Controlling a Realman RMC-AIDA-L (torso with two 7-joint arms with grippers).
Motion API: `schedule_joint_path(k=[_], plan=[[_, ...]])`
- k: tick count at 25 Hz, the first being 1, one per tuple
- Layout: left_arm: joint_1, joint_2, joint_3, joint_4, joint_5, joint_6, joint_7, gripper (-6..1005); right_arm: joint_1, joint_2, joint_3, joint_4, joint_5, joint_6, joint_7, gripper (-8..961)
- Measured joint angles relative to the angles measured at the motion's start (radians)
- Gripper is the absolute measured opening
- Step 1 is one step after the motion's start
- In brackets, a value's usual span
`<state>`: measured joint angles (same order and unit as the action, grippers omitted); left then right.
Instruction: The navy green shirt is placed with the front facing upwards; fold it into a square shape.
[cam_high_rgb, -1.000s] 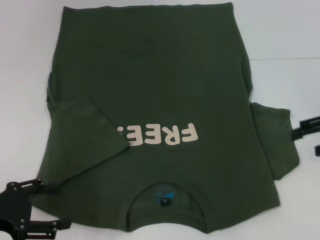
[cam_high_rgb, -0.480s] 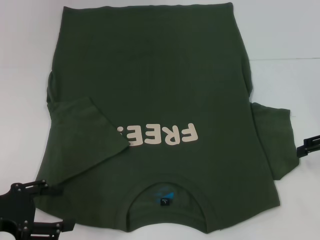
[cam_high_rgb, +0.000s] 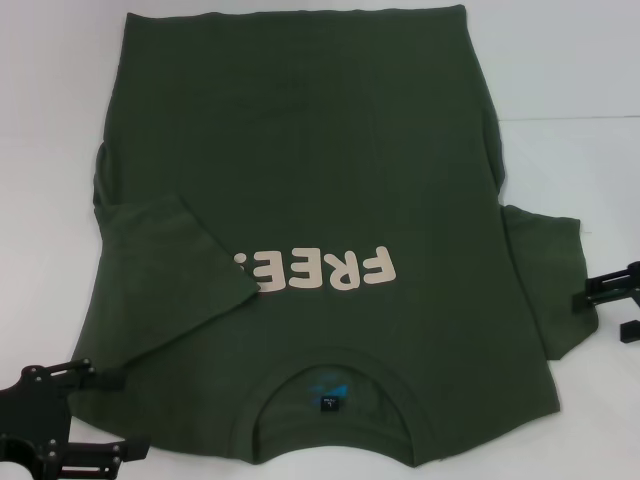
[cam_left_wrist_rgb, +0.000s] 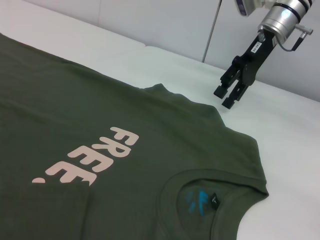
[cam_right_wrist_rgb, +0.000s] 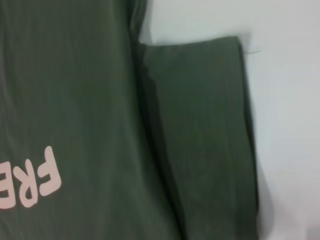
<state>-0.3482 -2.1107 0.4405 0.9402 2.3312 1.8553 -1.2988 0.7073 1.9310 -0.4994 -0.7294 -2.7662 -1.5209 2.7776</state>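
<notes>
The navy green shirt (cam_high_rgb: 310, 220) lies front up on the white bench (cam_high_rgb: 560, 90), its collar (cam_high_rgb: 335, 420) nearest the robot and its hem at the far side. The cream "FREE!" print (cam_high_rgb: 320, 270) reads upside down in the head view, and a small dark-blue neck label (cam_high_rgb: 327, 404) sits inside the collar. The sleeve on the robot's left (cam_high_rgb: 170, 270) is folded inward over the chest, its edge covering the end of the print. The sleeve on the robot's right (cam_high_rgb: 550, 285) lies spread out flat on the bench.

The right gripper (cam_high_rgb: 625, 305) hovers just beside the outer edge of that spread sleeve, apart from the cloth; in the left wrist view (cam_left_wrist_rgb: 230, 96) its 2 fingers stand wide apart above the bare bench, holding nothing. The left gripper (cam_high_rgb: 110, 415) sits at the near left corner by the shirt's shoulder, its 2 fingers spread wide and empty.
</notes>
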Motion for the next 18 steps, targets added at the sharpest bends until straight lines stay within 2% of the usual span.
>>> schedule_joint_path(k=[18], plan=[[-0.004, -0.003, 0.001, 0.000, -0.007, -0.016, 0.003, 907, 0.012, 0.009, -0.004, 0.041, 0.019, 0.061, -0.012, 861]])
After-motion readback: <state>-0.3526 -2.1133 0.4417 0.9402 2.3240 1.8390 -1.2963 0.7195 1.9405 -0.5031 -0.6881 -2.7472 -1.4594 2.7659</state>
